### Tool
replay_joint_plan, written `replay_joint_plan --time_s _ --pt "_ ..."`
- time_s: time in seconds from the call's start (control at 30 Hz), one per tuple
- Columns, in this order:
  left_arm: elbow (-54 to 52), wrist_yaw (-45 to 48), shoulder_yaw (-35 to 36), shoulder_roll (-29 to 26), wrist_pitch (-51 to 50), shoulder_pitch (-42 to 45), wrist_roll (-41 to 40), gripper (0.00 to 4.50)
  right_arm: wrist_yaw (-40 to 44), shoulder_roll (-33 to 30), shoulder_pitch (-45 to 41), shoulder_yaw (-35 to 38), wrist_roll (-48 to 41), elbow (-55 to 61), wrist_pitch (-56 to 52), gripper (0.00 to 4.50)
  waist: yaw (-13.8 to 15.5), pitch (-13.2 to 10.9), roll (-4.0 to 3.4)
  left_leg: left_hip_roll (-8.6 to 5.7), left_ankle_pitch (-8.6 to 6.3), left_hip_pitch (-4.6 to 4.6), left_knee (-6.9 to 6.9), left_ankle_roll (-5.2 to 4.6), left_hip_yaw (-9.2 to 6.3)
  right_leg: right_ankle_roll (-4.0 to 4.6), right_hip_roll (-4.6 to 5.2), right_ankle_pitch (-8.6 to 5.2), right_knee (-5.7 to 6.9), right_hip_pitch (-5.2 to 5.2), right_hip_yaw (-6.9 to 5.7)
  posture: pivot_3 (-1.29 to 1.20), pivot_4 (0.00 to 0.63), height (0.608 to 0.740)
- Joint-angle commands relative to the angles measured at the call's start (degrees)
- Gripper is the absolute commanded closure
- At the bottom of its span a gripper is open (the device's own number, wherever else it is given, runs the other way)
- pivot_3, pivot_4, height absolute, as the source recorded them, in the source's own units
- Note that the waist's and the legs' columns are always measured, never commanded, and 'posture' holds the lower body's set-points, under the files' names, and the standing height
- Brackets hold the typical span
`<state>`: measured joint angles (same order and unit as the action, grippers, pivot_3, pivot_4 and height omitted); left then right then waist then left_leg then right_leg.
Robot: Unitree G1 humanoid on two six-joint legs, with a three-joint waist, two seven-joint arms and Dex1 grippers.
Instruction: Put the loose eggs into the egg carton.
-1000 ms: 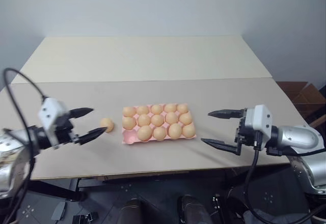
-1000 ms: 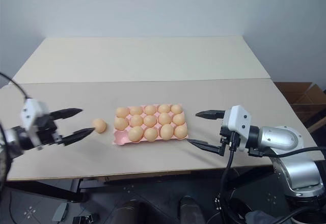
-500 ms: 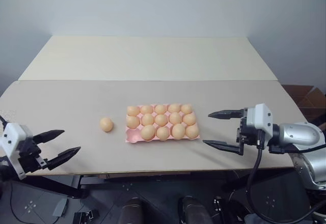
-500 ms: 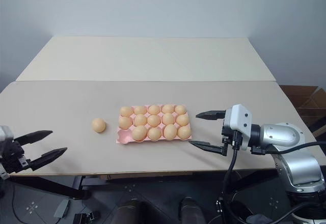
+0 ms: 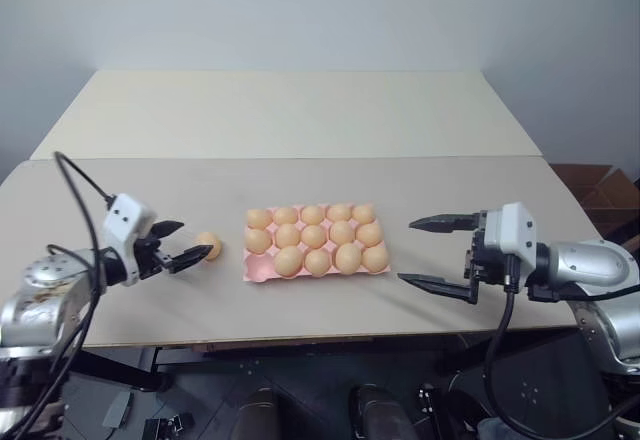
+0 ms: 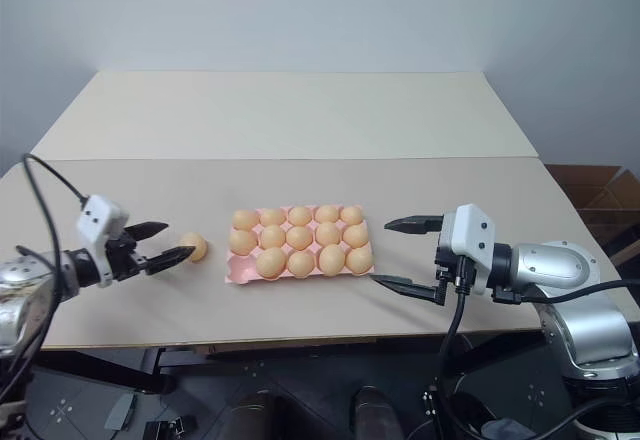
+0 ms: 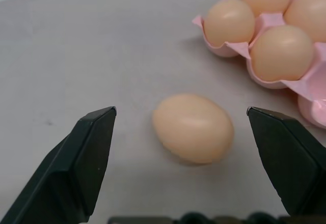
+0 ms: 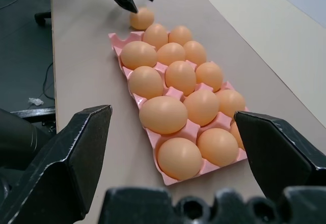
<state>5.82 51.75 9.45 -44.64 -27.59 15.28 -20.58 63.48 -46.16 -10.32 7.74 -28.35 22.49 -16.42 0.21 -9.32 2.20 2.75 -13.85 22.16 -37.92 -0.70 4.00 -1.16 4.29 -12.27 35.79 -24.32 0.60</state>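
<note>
Beside the egg carton (image 5: 316, 244): loose egg (image 5: 208, 245) | left tool (image 5: 190, 241) released, flanking it | right tool (image 5: 436, 253) released

Left end effector (image 5: 187, 242) and right end effector (image 5: 438, 253) both spread wide, empty.

A wide beige table (image 5: 300, 120) made of two slabs joined by a seam stands against a plain pale grey wall (image 5: 320, 10). Right of the table, an open brown cardboard box (image 5: 590, 185) sits low. Under the table's near edge lies dark floor (image 5: 300, 400), with black table legs.
</note>
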Motion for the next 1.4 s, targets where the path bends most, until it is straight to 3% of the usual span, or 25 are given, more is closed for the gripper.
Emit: replay_joint_plan --time_s 0.03,0.1,0.23,0.33,0.4,0.63,0.83,1.03,1.17,1.4 --pt "7.9 0.4 -3.2 1.4 4.3 5.4 3.5 0.01 -0.4 -0.4 -0.3 1.5 -1.4 2.3 0.5 0.00 0.2 0.0 0.01 -0.01 0.00 -0.01 0.00 0.00 0.00 0.00 0.00 0.00 0.01 0.01 -0.01 0.00 0.150 0.740" --pt "11.5 1.8 -4.6 2.2 5.5 7.8 4.2 0.01 -0.6 -0.4 -0.3 1.5 -1.5 2.6 0.4 0.00 0.1 0.0 0.02 -0.01 0.01 0.00 -0.01 0.00 -0.01 -0.02 -0.01 0.02 0.01 0.01 -0.01 0.00 0.150 0.740" --pt "15.3 2.6 -5.9 3.4 7.5 10.5 5.2 0.93 -1.1 -0.3 0.1 1.8 -1.5 3.2 0.2 0.00 0.2 0.0 0.02 -0.03 0.01 0.00 -0.01 0.00 -0.01 -0.03 0.02 0.03 0.01 0.03 0.00 0.00 0.150 0.740" --pt "15.8 2.8 -5.9 3.6 8.9 10.6 5.7 1.92 -1.8 -0.3 1.0 2.2 -1.7 3.9 0.0 0.00 0.2 0.0 0.02 -0.02 0.01 0.02 -0.01 0.00 -0.02 -0.04 0.01 0.02 0.00 0.02 -0.01 0.00 0.150 0.740" --pt "14.3 2.4 -5.4 3.3 9.9 9.7 5.9 2.02 -2.2 -0.3 1.5 2.4 -1.8 4.4 0.0 0.00 0.2 0.0 0.03 -0.02 0.01 0.04 -0.01 0.00 -0.02 -0.04 0.02 0.02 0.00 0.01 -0.01 0.00 0.150 0.740" --pt "-5.3 7.4 -1.2 0.5 6.8 3.5 -2.2 2.02 -3.0 -0.4 2.9 2.7 -1.9 5.6 0.1 0.00 0.0 0.0 0.03 0.01 0.01 0.06 -0.02 0.00 -0.04 -0.05 0.04 0.03 0.01 -0.01 -0.01 0.00 0.150 0.740" --pt "-13.7 9.5 -6.1 2.5 5.6 0.9 -3.6 2.02 -3.5 0.1 2.5 1.6 -1.4 5.5 0.2 0.00 0.3 0.0 0.01 -0.03 0.01 -0.05 -0.03 0.01 -0.02 -0.07 0.05 0.02 0.01 0.08 0.02 0.00 0.150 0.740" --pt "-14.2 11.1 -9.4 2.7 5.1 0.4 -3.3 0.04 -4.0 0.1 2.8 1.8 -1.3 5.7 -0.1 0.00 0.2 0.0 0.01 -0.01 0.01 -0.03 -0.05 0.00 -0.04 -0.07 -0.02 0.02 0.04 0.05 0.02 0.00 0.150 0.740" --pt "-13.9 10.6 -8.1 2.4 5.0 0.9 -3.4 0.02 -4.7 0.1 3.0 1.9 -1.6 6.1 -0.2 0.00 0.2 0.0 0.01 -0.01 0.01 -0.03 -0.05 0.00 -0.05 -0.07 0.00 0.02 0.04 0.05 0.02 0.00 0.150 0.740" --pt "-12.6 9.9 3.9 -2.4 5.7 -0.6 -6.9 0.02 -5.1 0.2 3.0 1.8 -1.8 6.1 0.0 0.00 -0.1 0.0 0.01 0.01 0.01 -0.02 -0.05 0.00 -0.06 -0.07 -0.01 0.01 0.04 0.02 0.01 0.00 0.150 0.740"
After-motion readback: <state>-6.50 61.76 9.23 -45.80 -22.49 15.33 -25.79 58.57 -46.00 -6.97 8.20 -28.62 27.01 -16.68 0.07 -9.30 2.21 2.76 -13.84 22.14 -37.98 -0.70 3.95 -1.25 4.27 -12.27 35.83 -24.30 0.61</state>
